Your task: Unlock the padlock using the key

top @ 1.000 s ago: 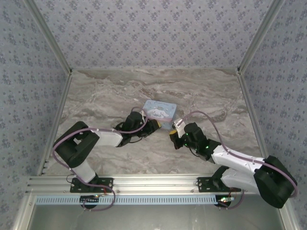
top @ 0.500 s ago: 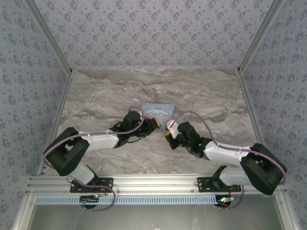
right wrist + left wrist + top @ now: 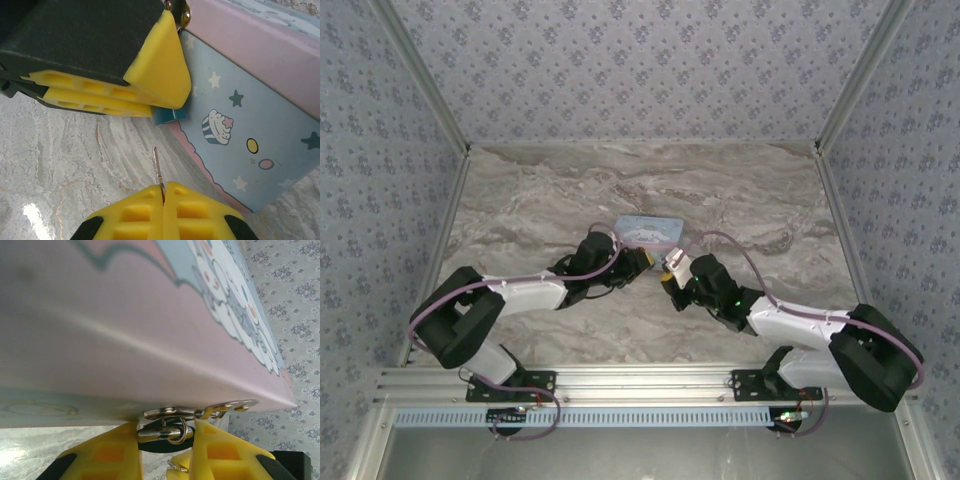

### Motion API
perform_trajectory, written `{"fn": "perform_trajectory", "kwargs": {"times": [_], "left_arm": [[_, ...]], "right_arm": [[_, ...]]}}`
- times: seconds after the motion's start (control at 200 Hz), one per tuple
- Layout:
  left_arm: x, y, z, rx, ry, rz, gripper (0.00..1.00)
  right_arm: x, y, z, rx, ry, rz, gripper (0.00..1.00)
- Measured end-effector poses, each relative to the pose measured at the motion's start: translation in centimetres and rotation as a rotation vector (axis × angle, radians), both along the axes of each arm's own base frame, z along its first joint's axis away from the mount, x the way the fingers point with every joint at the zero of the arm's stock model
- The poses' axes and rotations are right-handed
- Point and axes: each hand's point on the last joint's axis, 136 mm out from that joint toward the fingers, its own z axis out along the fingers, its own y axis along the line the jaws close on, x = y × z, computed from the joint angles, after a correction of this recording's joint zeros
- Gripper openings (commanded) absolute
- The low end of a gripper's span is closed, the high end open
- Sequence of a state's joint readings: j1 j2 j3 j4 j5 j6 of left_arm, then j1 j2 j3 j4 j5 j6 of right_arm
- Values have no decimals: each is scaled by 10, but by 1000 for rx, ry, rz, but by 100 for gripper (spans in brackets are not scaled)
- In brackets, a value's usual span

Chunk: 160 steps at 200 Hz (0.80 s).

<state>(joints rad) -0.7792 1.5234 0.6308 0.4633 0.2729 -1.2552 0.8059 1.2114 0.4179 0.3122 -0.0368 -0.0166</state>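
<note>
The padlock [image 3: 159,433] hangs from the metal hasp [image 3: 200,412] on the front of the pale blue cartoon tin [image 3: 648,230]. My left gripper [image 3: 166,440] is shut on the padlock, its yellow fingers [image 3: 107,452] on either side of the silvery shackle. In the right wrist view a blue corner of the padlock [image 3: 170,115] sticks out below the left gripper's fingers [image 3: 160,70]. My right gripper [image 3: 163,189] is shut on the key [image 3: 157,165], whose thin blade points up at the padlock a short way below it. From above, the right gripper [image 3: 672,272] sits just right of the left gripper [image 3: 638,262].
The tin [image 3: 250,125] stands on a marble-patterned table [image 3: 540,210], tipped up at the front, close beside the key on its right. Patterned walls [image 3: 640,70] close in the back and sides. The table's near rail [image 3: 640,380] carries both arm bases.
Over the last second the left arm has risen a little and the tin has tipped. The right gripper has moved left, bringing the key nearer the padlock. Both grips are unchanged.
</note>
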Motion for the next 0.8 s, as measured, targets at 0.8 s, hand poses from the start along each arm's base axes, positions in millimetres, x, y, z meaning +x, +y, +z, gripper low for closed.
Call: {"fn": "perform_trajectory", "kwargs": {"times": [0.8], "left_arm": [[-1,0,1,-1,1,-2,19]], "right_arm": [[12,7,8,16,-27,-15,0]]}}
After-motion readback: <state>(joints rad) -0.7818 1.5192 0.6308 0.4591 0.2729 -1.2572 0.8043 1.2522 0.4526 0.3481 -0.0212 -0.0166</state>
